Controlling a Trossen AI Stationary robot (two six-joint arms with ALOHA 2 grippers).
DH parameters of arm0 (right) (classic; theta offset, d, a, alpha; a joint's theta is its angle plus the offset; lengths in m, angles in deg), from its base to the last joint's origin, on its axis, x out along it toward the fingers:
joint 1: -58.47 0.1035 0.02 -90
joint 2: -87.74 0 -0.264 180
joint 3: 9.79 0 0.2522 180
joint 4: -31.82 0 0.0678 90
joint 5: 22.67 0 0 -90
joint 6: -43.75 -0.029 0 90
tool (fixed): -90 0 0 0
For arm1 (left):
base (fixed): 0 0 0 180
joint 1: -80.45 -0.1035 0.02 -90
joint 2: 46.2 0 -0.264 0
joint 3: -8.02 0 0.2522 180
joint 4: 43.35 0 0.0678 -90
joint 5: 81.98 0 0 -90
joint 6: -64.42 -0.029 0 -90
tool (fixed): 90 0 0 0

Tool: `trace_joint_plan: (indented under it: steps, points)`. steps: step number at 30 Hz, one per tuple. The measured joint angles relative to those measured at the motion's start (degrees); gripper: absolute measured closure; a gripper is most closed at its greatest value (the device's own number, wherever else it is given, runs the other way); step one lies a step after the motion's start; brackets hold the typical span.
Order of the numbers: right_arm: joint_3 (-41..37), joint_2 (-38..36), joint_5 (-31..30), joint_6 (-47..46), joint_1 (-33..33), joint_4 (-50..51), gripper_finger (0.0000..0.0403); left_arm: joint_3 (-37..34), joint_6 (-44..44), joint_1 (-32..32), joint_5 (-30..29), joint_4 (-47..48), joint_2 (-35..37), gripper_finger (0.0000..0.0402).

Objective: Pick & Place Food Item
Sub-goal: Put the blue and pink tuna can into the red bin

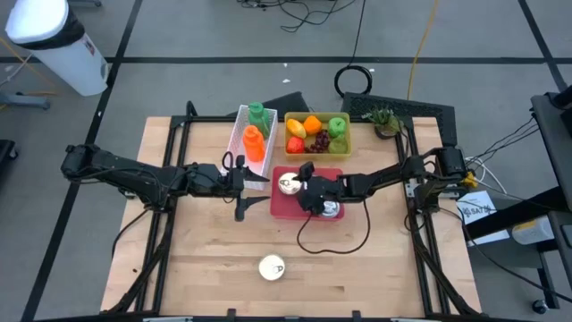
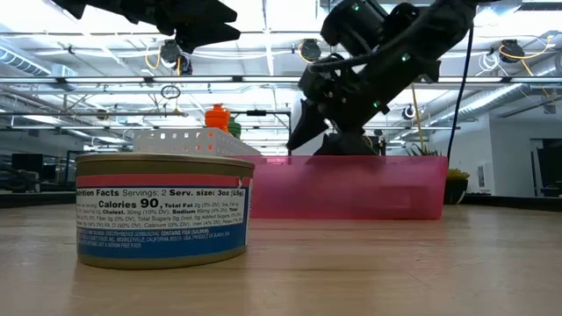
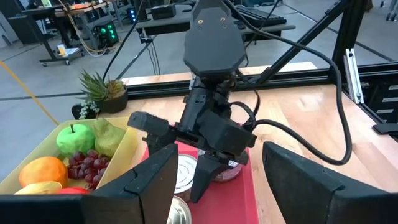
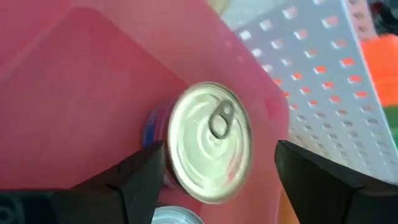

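**Jaws parted over a can in the red bin**

My right gripper [image 4: 214, 177] hangs above the pink-red bin [image 1: 284, 207], fingers spread apart, straddling an upright can [image 4: 208, 149] without touching it. The can sits directly below, lid facing me. My left gripper [image 3: 214, 180], open and empty, waits beside the bin.

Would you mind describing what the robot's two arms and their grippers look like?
Both the left arm and the right arm are dark, slender and jointed, with black cables running along them. Each ends in two flat, wedge-shaped black fingers: the left gripper and the right gripper. No markings are legible.
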Motion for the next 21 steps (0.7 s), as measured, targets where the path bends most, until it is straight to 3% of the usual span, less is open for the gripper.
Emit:
trace_joint_plan:
  steps: [6, 9, 12, 16, 21]
  points:
    - [0.0, -5.9, -12.3, -9.5, 4.9, 0.2, 0.0128, 0.0, 0.0, 0.0, 0.0, 0.0, 0.0, 0.0158]
    - [0.0, -11.4, -12.9, -20.2, 8.5, 1.6, 0.0136, 0.0, 0.0, 0.0, 0.0, 0.0, 0.0, 0.0158]
    - [0.0, -16.8, -6.9, -32.9, 12.0, 4.9, 0.0144, 0.0, 0.0, 0.0, 0.0, 0.0, 0.0, 0.0158]
    - [-1.5, -22.4, 5.8, -45.2, 15.8, 7.3, 0.0153, 0.0, 0.0, 0.0, 0.0, 0.0, 0.0, 0.0158]
    - [-10.0, -25.7, 13.9, -47.8, 20.9, -6.8, 0.0162, 0.0, 0.0, 0.0, 0.0, 0.0, 0.0, 0.0158]
